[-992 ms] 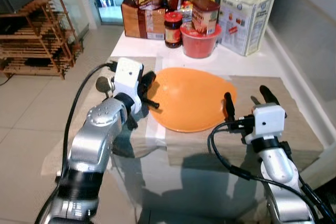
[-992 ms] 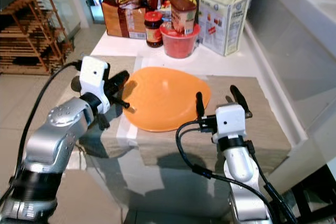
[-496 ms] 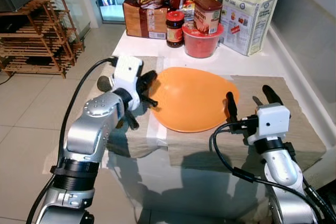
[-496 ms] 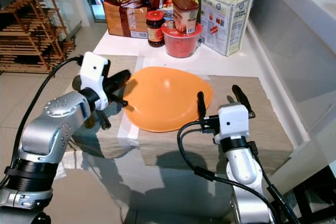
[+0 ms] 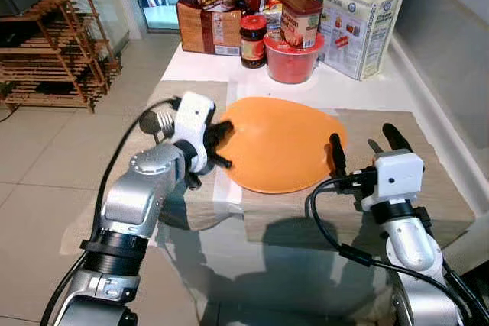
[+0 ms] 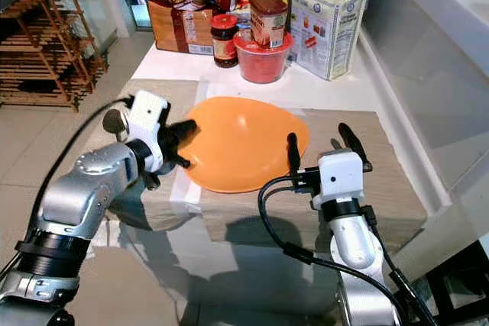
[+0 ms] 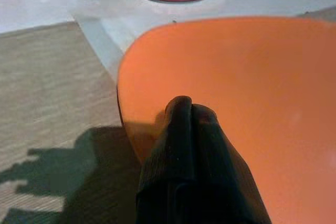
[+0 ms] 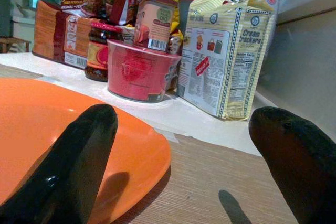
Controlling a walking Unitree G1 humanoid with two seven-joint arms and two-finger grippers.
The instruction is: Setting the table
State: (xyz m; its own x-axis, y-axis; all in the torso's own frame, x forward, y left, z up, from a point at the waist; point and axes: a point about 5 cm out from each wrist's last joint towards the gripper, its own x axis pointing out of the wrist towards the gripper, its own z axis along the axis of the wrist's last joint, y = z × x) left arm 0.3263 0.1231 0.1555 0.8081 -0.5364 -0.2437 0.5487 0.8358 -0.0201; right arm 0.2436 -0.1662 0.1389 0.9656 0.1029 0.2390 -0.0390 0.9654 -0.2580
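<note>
The left gripper [image 5: 219, 143] sits at the near-left rim of the orange plate [image 5: 279, 143], its two black fingers [image 7: 191, 145] pressed together over the plate's edge; whether the rim is pinched between them cannot be told. The plate lies straight ahead of it, across two beige placemats [image 5: 428, 181]. The right gripper [image 5: 365, 143] hovers over the right mat just beside the plate's right edge, fingers spread wide, holding nothing. Beyond both stand a red bowl [image 5: 291, 59], jars and a cracker bag [image 5: 359, 17].
</note>
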